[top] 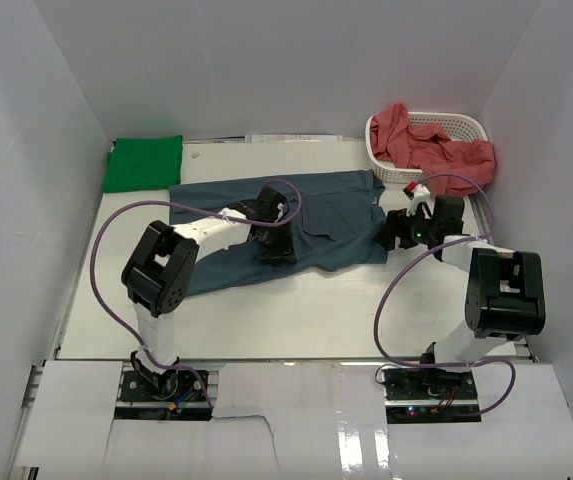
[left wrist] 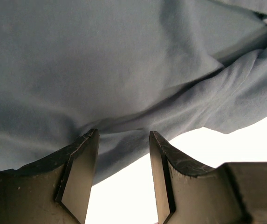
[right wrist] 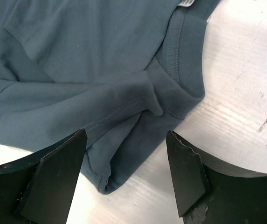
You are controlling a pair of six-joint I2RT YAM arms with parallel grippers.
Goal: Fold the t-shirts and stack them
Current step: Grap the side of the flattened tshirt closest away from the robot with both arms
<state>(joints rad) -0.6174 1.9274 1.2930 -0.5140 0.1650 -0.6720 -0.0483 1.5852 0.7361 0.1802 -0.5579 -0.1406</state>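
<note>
Leftmost: bright green t-shirt (top: 143, 163), a neat flat rectangle, in the far left corner of the tabletop (top: 296, 310). Left pincer (left wrist: 123, 135) sits low over the slate blue t-shirt (top: 336, 212), jaws parted with nothing pinched between them. The cloth's near edge runs just past the tips, and white surface shows in the gap. Blue shirt lies spread across mid-tabletop, long axis left to right, matte, softly creased, with a raised fold along its near edge. Right pincer (right wrist: 126, 135) at the shirt's right end, jaws wide apart and empty, straddling a bunched corner beside a stitched band. Far right: salmon red t-shirts (top: 436, 150), heaped and spilling over the white perforated basket (top: 463, 121).
</note>
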